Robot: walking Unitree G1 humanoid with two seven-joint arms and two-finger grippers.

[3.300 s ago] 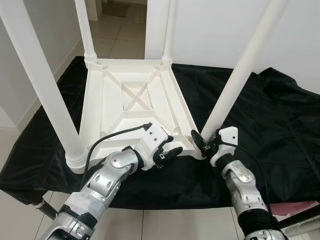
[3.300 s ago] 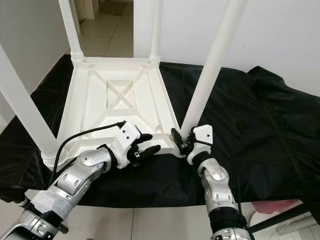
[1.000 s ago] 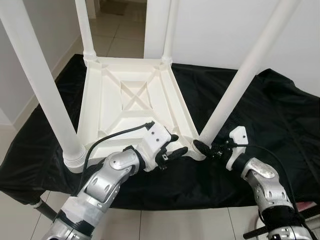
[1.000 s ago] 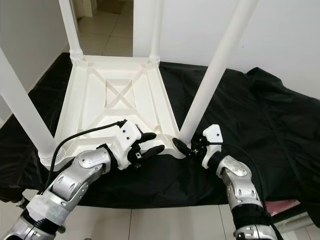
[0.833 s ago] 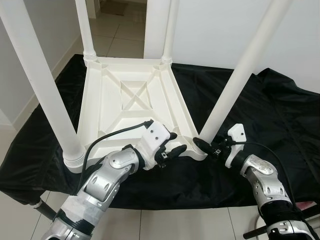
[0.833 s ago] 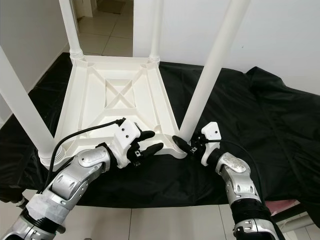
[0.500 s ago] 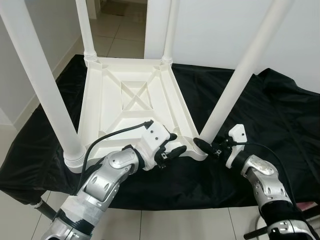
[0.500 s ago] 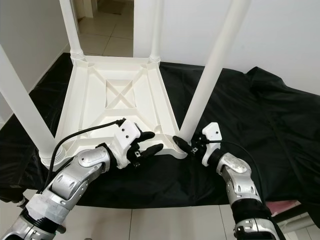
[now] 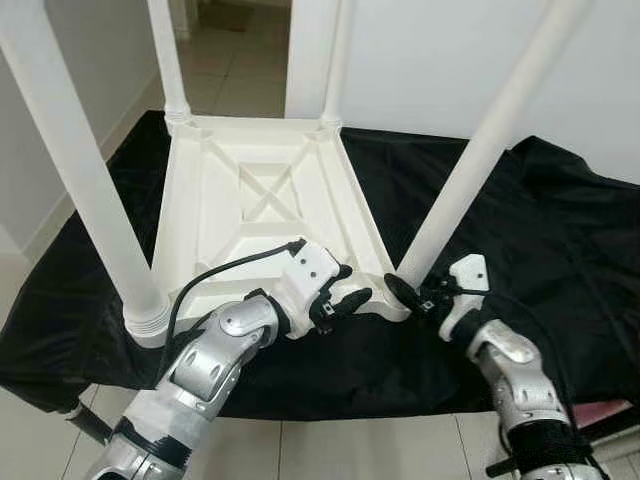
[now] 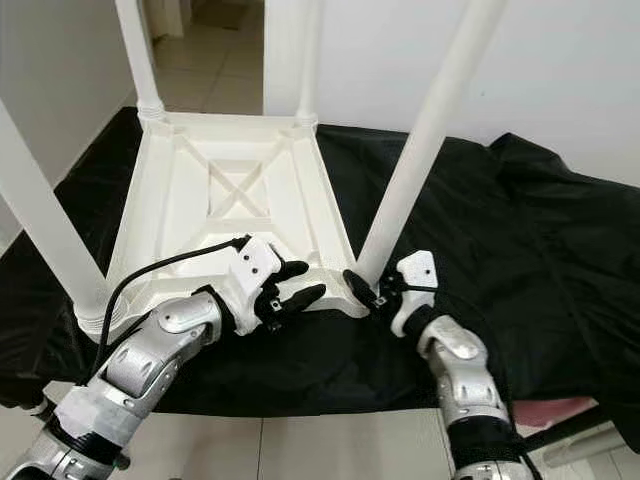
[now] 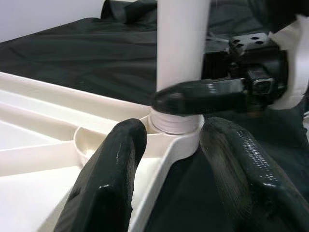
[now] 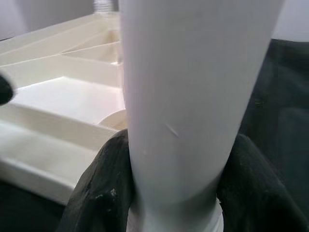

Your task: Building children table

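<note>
An upturned white children's table (image 9: 250, 210) lies on a black cloth (image 9: 560, 230), its four legs pointing up. At the near right corner, the right gripper (image 9: 408, 293) clasps the base of the near right leg (image 9: 470, 170), fingers on either side. The left gripper (image 9: 345, 298), fingers spread, straddles the table's near rim just left of that socket. The leg-seating step appears under way; next likely calls for twisting or pressing the leg home while the frame is steadied.

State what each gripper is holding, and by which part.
The right gripper clasps the near-right table leg just above its base. The left gripper holds nothing, its fingers open at the tabletop's corner.
</note>
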